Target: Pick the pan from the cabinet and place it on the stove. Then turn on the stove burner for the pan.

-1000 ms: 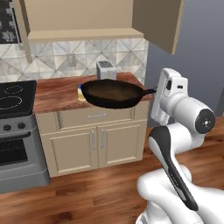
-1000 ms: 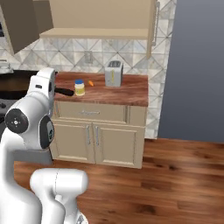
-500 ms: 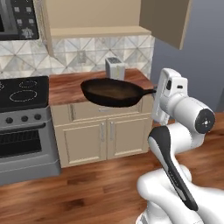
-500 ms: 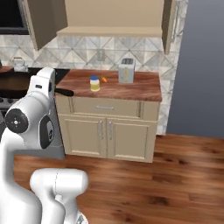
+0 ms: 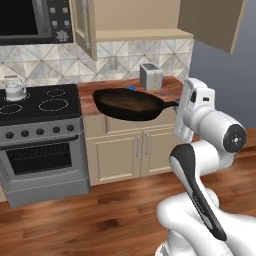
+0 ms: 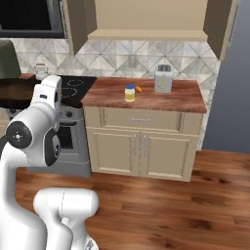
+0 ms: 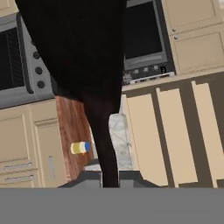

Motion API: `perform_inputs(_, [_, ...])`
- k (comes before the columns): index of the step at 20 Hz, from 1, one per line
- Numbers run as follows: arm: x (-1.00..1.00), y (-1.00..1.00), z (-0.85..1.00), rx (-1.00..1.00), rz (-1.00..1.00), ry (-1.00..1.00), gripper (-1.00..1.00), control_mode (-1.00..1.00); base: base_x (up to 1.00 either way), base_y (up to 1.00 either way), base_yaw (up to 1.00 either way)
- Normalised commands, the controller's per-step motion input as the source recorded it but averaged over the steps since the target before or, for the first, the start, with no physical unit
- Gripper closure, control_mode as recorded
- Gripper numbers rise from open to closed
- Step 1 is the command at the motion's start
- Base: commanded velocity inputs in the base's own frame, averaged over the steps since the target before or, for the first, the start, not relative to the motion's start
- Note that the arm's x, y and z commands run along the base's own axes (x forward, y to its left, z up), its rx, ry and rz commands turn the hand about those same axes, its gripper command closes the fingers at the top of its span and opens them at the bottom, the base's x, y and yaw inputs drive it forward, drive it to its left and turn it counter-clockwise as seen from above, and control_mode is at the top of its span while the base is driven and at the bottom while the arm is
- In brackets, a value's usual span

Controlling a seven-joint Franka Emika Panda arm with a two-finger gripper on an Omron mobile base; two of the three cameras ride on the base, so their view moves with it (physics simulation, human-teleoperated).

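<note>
Still, the gripper (image 7: 110,181) clamps the round dark skillet's (image 5: 131,103) thin handle; swinging toward the black glass cooktop (image 5: 42,102) ahead could twist it loose.

My arm rises from the base, elbow bent, forearm level. My hand (image 7: 110,177) points sideways, jaws clamped tight on the pan (image 5: 131,103) handle, holding it level in the air.
</note>
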Motion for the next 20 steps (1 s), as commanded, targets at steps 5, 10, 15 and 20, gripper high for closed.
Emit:
perform_inputs(5, [0.00,0.00,0.00,0.00,0.00,0.00,1.00,1.00,0.00,0.77,0.04])
perform_inputs(10, [0.00,0.00,0.00,0.00,0.00,0.00,1.00,1.00,0.00,0.74,0.04])
perform_inputs(15, [0.00,0.00,0.00,0.00,0.00,0.00,1.00,1.00,0.09,0.59,0.01])
perform_inputs(20, [0.00,0.00,0.00,0.00,0.00,0.00,1.00,1.00,0.54,0.31,0.00])
